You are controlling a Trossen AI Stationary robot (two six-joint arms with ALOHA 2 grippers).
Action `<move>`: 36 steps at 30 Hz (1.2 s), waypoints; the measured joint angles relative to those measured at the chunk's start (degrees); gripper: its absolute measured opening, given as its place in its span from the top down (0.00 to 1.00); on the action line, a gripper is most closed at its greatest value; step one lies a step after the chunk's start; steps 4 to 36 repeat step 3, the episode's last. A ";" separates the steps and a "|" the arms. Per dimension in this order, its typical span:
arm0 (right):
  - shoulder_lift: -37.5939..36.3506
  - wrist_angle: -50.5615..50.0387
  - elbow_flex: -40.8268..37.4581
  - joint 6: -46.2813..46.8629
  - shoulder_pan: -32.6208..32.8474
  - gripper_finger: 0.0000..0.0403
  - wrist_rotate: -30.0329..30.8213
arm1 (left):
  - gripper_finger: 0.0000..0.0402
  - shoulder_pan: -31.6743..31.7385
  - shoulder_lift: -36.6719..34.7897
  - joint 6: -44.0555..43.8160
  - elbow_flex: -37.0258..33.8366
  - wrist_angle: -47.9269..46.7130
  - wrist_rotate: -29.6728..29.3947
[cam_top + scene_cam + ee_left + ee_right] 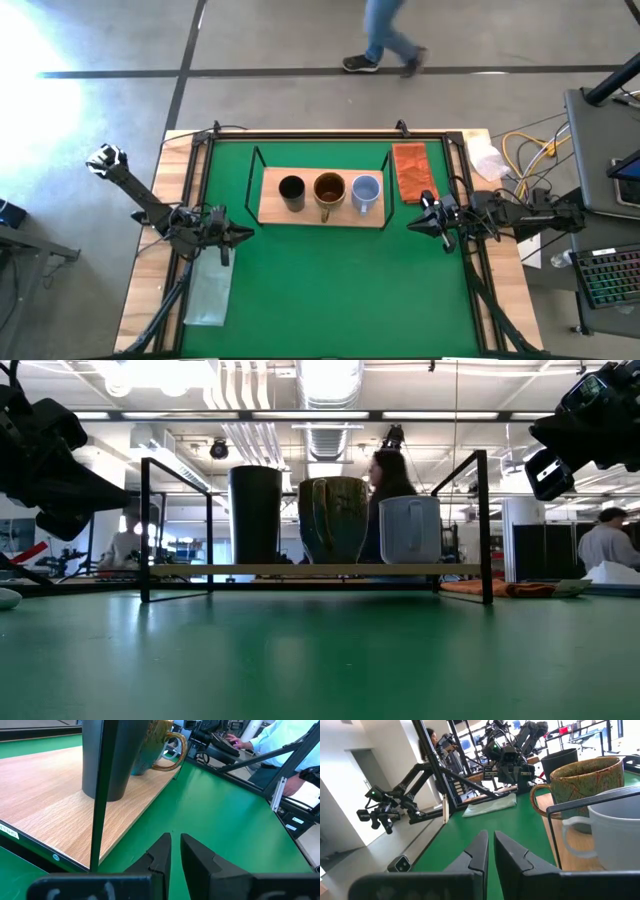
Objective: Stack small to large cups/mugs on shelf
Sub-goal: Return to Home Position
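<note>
Green desk (330,290), light-wood shelf (270,212): three vessels stand upright in a close row on the board. The tall black cup (291,190) is at one end, the brown-gold mug (329,189) in the middle and the pale blue-grey mug (366,190) at the other end, side by side rather than nested. The left end effector (244,236) hovers just off the black-cup end, fingers pressed almost together on nothing. The right end effector (412,226) hangs off the blue-mug end, near a folded orange cloth (410,172), likewise nearly closed and empty. With placing apparently done, what remains is a clean retreat. Each arm should draw straight back from the thin wire frame (145,530) before swinging home, so nothing clips a post and jolts the row.
</note>
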 joint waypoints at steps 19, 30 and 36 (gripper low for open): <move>0.00 -0.01 0.00 -0.02 0.00 0.94 0.01 | 0.93 0.00 -0.01 0.00 -0.01 0.01 -0.01; 0.00 -0.01 0.00 -0.02 0.00 0.94 0.01 | 0.93 0.00 -0.01 0.00 -0.01 0.01 -0.01; 0.00 -0.01 0.00 -0.02 0.00 0.94 0.01 | 0.93 0.00 -0.01 0.00 -0.01 0.01 -0.01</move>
